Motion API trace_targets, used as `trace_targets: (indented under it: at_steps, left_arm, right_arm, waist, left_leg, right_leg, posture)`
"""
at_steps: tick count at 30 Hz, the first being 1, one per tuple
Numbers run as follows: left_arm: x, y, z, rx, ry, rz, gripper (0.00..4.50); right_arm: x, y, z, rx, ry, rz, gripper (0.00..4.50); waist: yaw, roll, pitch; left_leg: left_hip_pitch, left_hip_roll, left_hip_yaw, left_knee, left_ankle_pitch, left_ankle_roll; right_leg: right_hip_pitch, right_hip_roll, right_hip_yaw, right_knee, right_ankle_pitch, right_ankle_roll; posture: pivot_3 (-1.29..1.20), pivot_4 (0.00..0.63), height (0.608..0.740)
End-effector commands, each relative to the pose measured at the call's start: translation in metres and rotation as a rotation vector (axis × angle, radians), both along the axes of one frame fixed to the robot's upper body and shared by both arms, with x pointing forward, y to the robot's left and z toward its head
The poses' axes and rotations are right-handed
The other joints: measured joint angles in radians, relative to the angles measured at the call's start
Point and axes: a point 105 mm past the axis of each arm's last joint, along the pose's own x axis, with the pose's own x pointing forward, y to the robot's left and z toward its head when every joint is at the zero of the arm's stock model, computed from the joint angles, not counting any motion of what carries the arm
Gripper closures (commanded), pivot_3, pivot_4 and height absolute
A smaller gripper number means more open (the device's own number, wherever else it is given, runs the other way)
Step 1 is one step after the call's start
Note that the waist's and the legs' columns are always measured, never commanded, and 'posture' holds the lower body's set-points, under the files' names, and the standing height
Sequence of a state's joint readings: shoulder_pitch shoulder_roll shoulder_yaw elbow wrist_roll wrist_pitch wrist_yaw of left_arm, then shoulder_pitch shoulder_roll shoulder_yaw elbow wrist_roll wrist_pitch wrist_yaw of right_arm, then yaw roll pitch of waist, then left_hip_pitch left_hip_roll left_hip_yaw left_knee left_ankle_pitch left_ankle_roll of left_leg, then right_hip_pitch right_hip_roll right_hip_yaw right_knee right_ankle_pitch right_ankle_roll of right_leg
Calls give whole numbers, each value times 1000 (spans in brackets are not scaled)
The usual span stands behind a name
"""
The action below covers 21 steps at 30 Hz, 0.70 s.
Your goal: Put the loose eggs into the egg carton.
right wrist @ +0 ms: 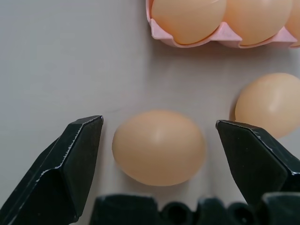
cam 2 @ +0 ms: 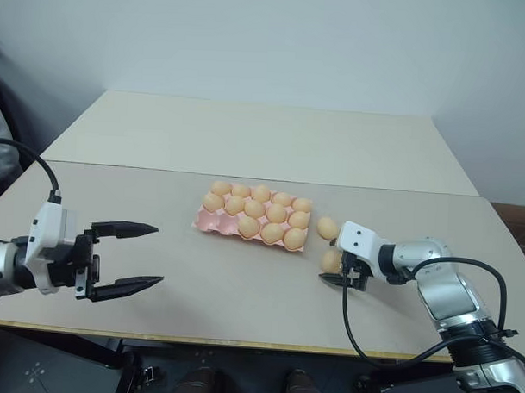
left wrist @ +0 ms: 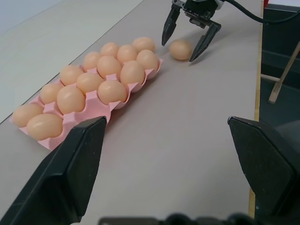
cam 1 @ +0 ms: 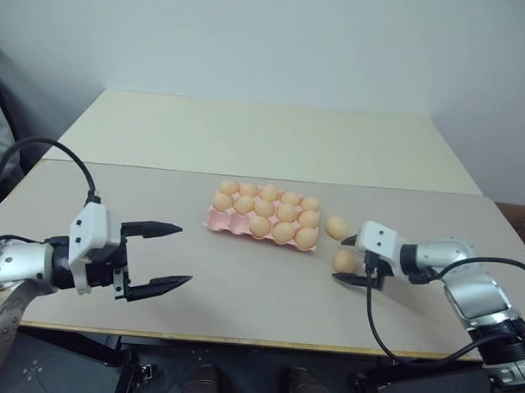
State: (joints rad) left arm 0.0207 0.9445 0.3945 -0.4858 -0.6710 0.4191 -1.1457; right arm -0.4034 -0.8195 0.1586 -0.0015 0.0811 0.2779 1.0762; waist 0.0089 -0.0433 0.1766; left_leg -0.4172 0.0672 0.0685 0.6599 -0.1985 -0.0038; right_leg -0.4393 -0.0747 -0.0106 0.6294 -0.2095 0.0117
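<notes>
Right gripper [cam 1: 353, 260] spread wide around a loose egg [cam 1: 344, 261] on the table [cam 1: 242, 291], beside the pink egg carton [cam 1: 217, 219].
Head views show a second loose egg [cam 1: 336, 227] just off the carton's right end, and the left gripper [cam 1: 170, 255] released, empty, well apart to the left. Right wrist view shows the near egg lying between the fingers [right wrist: 70, 164], with gaps on both sides. Left wrist view shows the empty cups at the carton's near end.

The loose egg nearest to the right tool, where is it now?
In the head views the egg lies on the table at the robot's right, between the open fingers of the right tool, just beside the second loose egg and the pink carton.
</notes>
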Motion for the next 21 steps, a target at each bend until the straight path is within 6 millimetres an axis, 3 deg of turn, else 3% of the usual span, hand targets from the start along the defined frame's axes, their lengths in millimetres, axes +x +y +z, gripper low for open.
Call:
trace_targets:
  at_steps: [1, 6, 13, 17, 21]
  left_arm:
    - [-2, 1, 7, 10, -41, 5, 0]
    - [-2, 0, 7, 8, -44, 9, 0]
    - [-2, 2, 6, 11, -45, 17, 0]
    - [0, 6, 6, 15, -45, 43, 0]
    - [1, 10, 3, 10, -38, 64, 0]
  right_arm:
    - [1, -2, 6, 2, -18, 2, 390]
    - [1, -1, 4, -14, -48, 2, 1790]
    - [-7, -2, 14, -32, -90, 35, 1832]
    - [-10, 19, 46, 17, -198, 107, 1832]
    - [-6, 55, 71, 86, -291, 210, 1832]
  waist:
    - [0, 0, 0]
    - [0, 0, 0]
    - [0, 0, 0]
    - [-3, 0, 0]
    - [-17, 0, 0]
  left_leg:
    - [0, 0, 0, 0, 0, 0]
    - [0, 0, 0, 0, 0, 0]
    - [0, 0, 0, 0, 0, 0]
    - [0, 0, 0, 0, 0, 0]
    - [1, 1, 0, 0, 0, 0]
  right_leg:
    - [0, 0, 0, 0, 0, 0]
    - [0, 0, 0, 0, 0, 0]
    - [0, 0, 0, 0, 0, 0]
    - [0, 0, 0, 0, 0, 0]
    - [0, 0, 0, 1, 0, 0]
  posture:
    - [0, 150, 740]
    - [0, 150, 740]
    - [0, 150, 740]
    - [0, 150, 740]
    - [0, 150, 740]
